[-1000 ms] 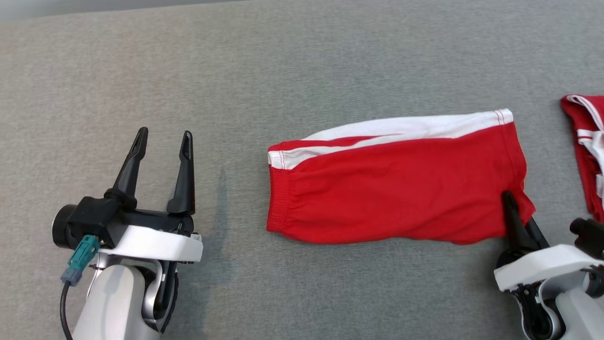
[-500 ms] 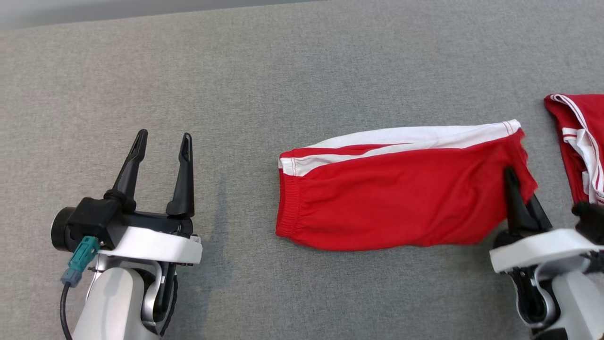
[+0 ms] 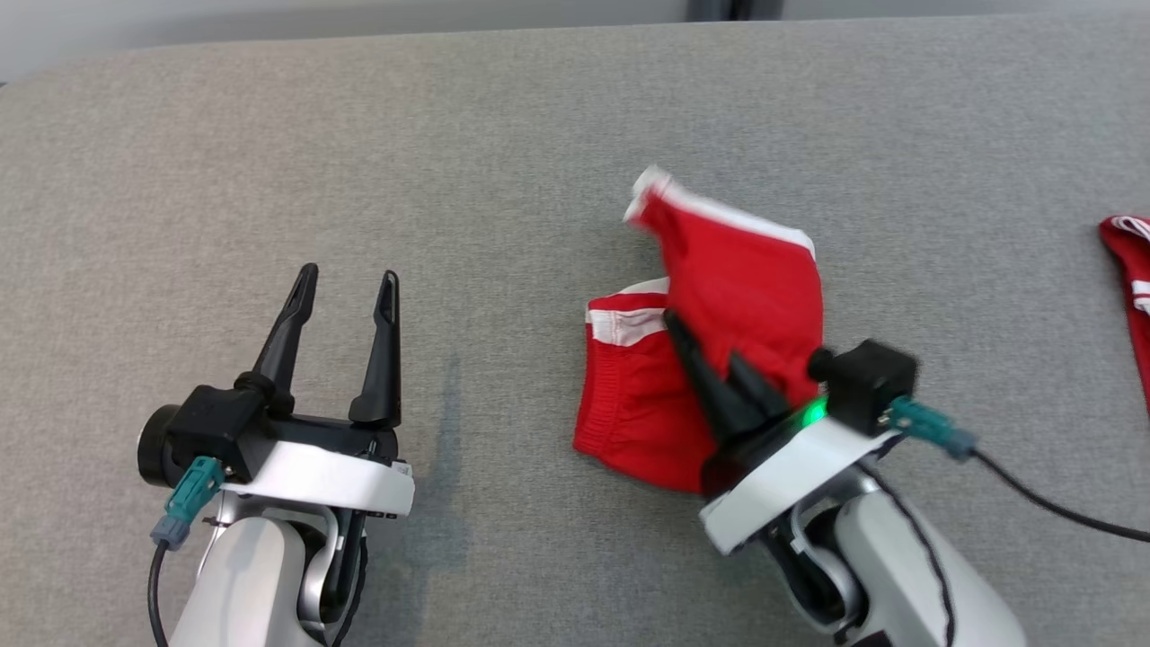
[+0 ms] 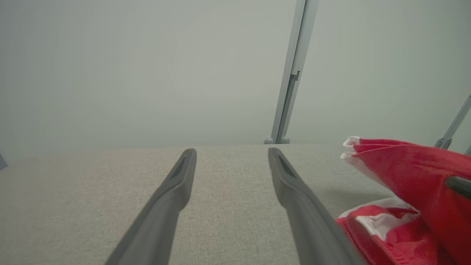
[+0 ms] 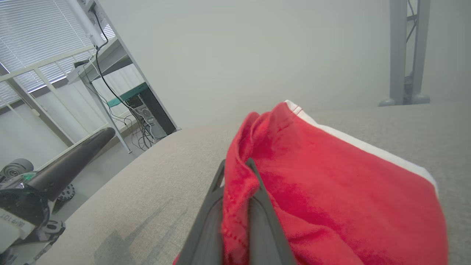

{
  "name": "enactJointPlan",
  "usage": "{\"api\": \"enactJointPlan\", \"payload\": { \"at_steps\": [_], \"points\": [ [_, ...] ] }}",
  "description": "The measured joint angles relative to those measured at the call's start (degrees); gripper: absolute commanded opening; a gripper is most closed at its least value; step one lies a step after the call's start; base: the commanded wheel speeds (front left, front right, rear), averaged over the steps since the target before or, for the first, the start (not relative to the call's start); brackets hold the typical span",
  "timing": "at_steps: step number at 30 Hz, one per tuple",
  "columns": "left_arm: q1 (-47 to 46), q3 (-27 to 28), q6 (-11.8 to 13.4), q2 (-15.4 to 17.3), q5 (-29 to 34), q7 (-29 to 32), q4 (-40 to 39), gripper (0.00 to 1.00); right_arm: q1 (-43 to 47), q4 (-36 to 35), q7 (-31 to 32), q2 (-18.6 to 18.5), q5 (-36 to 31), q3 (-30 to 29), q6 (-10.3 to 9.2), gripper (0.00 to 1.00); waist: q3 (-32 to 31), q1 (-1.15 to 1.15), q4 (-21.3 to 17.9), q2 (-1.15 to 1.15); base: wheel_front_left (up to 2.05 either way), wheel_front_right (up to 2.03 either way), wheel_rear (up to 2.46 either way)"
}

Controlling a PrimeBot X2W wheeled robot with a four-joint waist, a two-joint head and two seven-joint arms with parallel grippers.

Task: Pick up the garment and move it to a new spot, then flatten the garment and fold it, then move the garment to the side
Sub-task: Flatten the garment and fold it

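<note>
The red garment (image 3: pixel 737 279), shorts with a white stripe, sits mid-table in the head view. Its right end is raised and drawn over the left half, whose waistband end (image 3: pixel 620 395) still rests on the cloth surface. My right gripper (image 3: pixel 701 337) is shut on the raised red fabric, and the right wrist view shows the cloth (image 5: pixel 331 176) pinched between the fingers (image 5: pixel 236 162). My left gripper (image 3: pixel 349 272) stands open at the lower left, apart from the garment, with nothing between its fingers (image 4: pixel 232 151). The garment (image 4: pixel 404 165) shows at the right edge of the left wrist view.
A grey fabric-covered table (image 3: pixel 539 135) bears everything. A second red and white garment (image 3: pixel 1132 270) lies at the far right edge. A dark cable (image 3: pixel 1033 494) trails from my right wrist. A grey post (image 4: pixel 290 73) stands beyond the far table edge.
My right gripper has lifted the garment's right end and carried it left over the other half. The left arm kept its pose. The head view has shifted.
</note>
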Motion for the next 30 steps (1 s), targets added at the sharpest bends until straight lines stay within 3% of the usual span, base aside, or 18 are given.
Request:
{"api": "enactJointPlan", "payload": {
  "at_steps": [10, 11, 12, 13, 19, 24, 30],
  "points": [
    [-0.49, -0.71, -0.13, -0.54, -0.65, -0.52, 1.62, 1.0, 0.15, 7.71, -0.26, 0.1, 4.1, 11.5, -0.01, 0.0, 0.96, 0.0, 2.76, 0.0, 0.0, 0.0, 0.0],
    [-0.5, -0.71, -0.12, -0.54, -0.66, -0.64, 1.69, 1.0, 0.15, 8.12, -0.46, 0.12, 4.1, 11.93, -0.01, 0.18, 1.03, 0.0, 2.77, 0.0, 0.0, 0.0, 0.0],
    [-0.5, -0.7, -0.12, -0.55, -0.67, -0.65, 1.78, 1.0, 0.15, 8.72, -0.52, 0.15, 4.05, 12.24, -0.01, 0.73, 1.07, 0.0, 2.75, 0.0, 0.0, 0.0, 0.0],
    [-0.51, -0.67, -0.08, -0.57, -0.76, -0.66, 1.89, 1.0, 0.16, 9.22, -0.81, 0.13, 3.91, 12.45, -0.01, 1.0, 1.09, 0.0, 2.71, 0.0, 0.0, 0.0, 0.0],
    [-0.48, -0.1, 0.22, -0.44, -0.81, -0.73, 2.32, 1.0, 0.8, 7.69, -3.42, 0.12, 2.09, 12.77, -0.01, 1.0, 0.6, 0.0, 1.83, 0.0, 0.0, 0.0, 0.0],
    [0.21, 0.75, 0.96, 0.01, -0.8, -0.75, 2.58, 1.0, 2.6, 1.15, -5.24, -0.33, 0.76, 11.51, -0.01, 1.0, -0.62, 0.0, 0.46, 0.0, 0.0, 0.0, 0.0],
    [1.57, 1.18, 1.75, 0.97, -0.65, -0.64, 2.43, 1.0, 5.77, -6.06, -5.86, -2.77, -1.04, 3.87, -0.01, 1.0, -3.11, 0.0, -1.41, 0.0, 0.0, 0.0, 0.0]
  ]
}}
